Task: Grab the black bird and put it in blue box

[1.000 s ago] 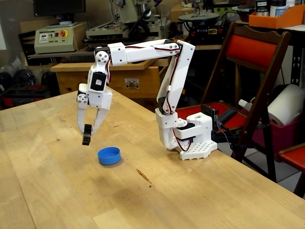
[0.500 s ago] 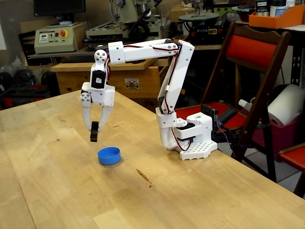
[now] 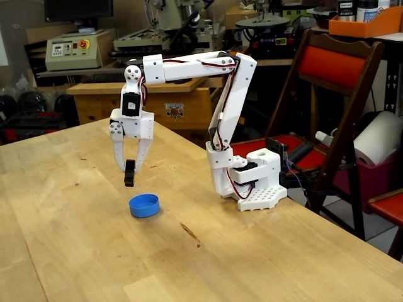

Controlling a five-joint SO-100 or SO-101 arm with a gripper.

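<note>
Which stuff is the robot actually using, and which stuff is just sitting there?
Using:
- white two-finger gripper
- small flat black bird figurine, held in the gripper
- shallow round blue plastic dish

Just sitting there:
- red folding wooden chair
- orange plastic bin
- white paper roll

Red-seated wooden chair (image 3: 334,69) right; orange bin (image 3: 364,25); paper roll (image 3: 378,137).
</note>
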